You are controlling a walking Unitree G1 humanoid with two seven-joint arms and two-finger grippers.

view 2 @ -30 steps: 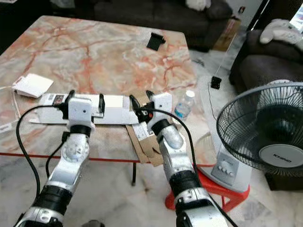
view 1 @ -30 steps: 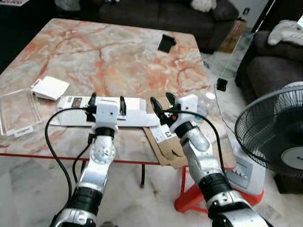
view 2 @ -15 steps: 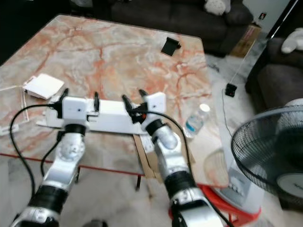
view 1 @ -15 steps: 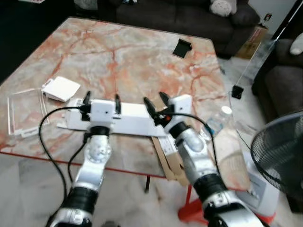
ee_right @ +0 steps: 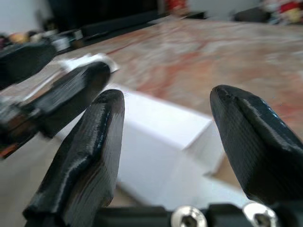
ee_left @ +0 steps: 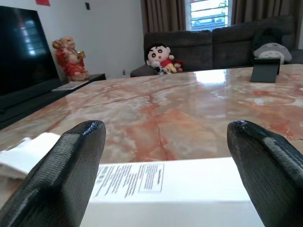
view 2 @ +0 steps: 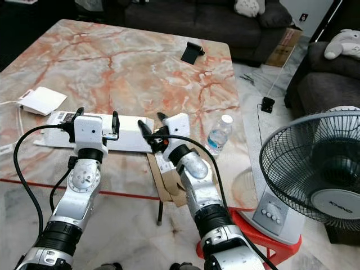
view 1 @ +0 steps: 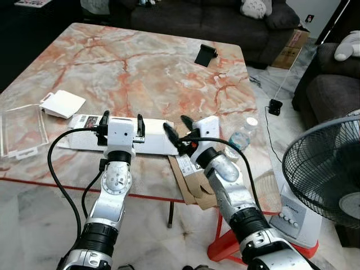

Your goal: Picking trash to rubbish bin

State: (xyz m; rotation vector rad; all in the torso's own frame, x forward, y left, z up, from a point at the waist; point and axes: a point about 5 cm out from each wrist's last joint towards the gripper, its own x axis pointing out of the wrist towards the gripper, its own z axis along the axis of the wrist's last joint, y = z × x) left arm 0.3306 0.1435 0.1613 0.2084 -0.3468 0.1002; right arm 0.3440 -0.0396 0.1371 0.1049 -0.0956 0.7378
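While both arms are hovering over the near edge of the marble table (view 1: 140, 62), neither one has actually grabbed anything. The long white box (view 1: 149, 144) lies flat across that edge, and it looks like the trash in question. No rubbish bin that I can make out.

The left gripper (view 1: 121, 119) sits over the box's left half with its fingers spread wide, empty; the left wrist view has the printed label (ee_left: 130, 178) right between them. The right gripper (view 1: 179, 127) is at the box's right end, also spread and empty, angled in toward the end face.

My take: that box is long, so a two-handed lift makes sense. I'd drop both grippers lower so the fingers straddle the box's narrow width, then close together. Watch the brown cardboard (view 1: 194, 180) tucked under the right end, it could drag along. The water bottle (view 1: 242, 135) stands just inside the table edge nearby.
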